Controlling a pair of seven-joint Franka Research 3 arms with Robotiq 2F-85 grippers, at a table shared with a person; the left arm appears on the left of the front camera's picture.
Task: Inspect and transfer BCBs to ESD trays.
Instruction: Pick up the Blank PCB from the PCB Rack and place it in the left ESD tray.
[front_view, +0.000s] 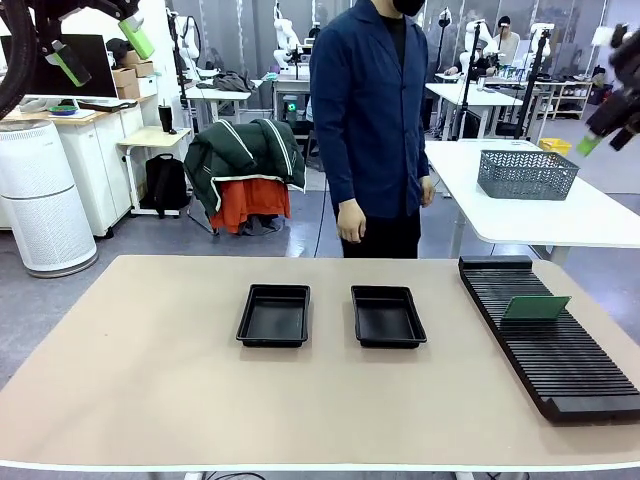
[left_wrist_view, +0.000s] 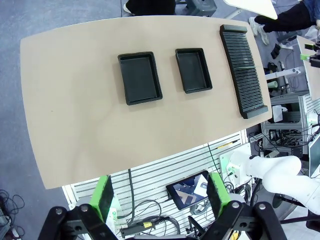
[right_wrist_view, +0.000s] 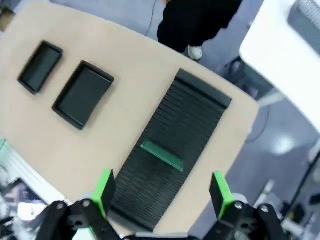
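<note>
- Left gripper (left_wrist_view: 161, 196) hangs high over the surface (front_view: 140, 380), fingers spread, holding nothing.
- Right gripper (right_wrist_view: 162, 191) is spread too, above the slotted rack (front_view: 570, 370).
- I see one BCB (front_view: 535, 307) standing tilted in a rack slot.
- Left ESD tray (front_view: 274, 315) and right ESD tray (front_view: 388, 316) sit side by side mid-surface, floors bare.
- A person (front_view: 370, 120) stands at the far edge.

Beige table (front_view: 150, 380): two ESD trays (front_view: 274, 314), slotted rack (front_view: 580, 370)

Bright, even overhead light fell on the table (front_view: 150, 380), leaving only faint, soft shadows beside the trays (front_view: 243, 325). The right wrist view was smeared by motion blur. The left wrist view stayed sharp but bowed the table's edges.
</note>
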